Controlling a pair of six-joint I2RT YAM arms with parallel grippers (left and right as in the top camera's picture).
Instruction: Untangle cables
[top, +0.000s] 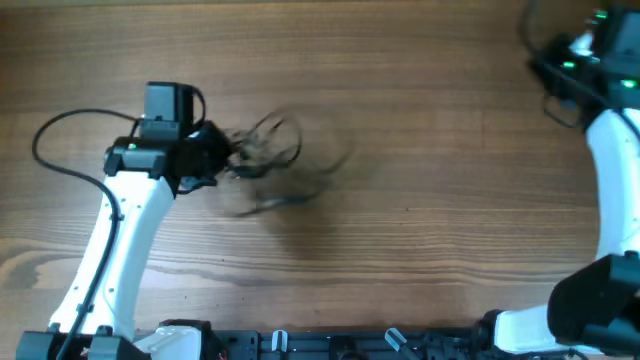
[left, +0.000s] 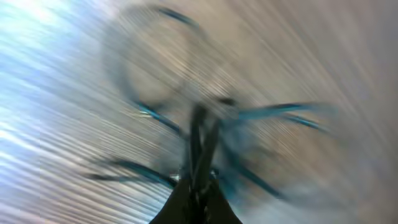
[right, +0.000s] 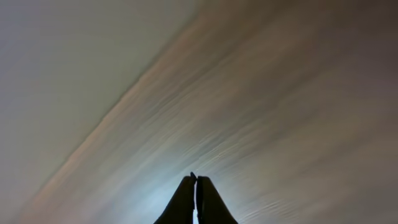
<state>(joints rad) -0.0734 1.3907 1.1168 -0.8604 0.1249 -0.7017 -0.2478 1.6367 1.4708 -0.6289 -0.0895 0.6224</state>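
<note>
The cables (top: 268, 152) hang as a smeared dark clump above the counter (top: 430, 110), left of centre, from the tip of the left arm (top: 135, 195). From that tip they spread rightward, one loop toward the far side and a longer strand trailing right and nearer. In the left wrist view the left jaws narrow to a point around a dark strand (left: 199, 134) running straight up from them, so we judge them closed on the cables, though the blur hides which strand. The right arm (top: 610, 170) stands well apart at the right edge, and the right jaws are pressed together with nothing between them. The left arm is by far the nearer, and the clump's long axis runs roughly left to right, away from its jaws. We judge the next move calls for the right jaws to cross to the free loops on the clump's right side.
</note>
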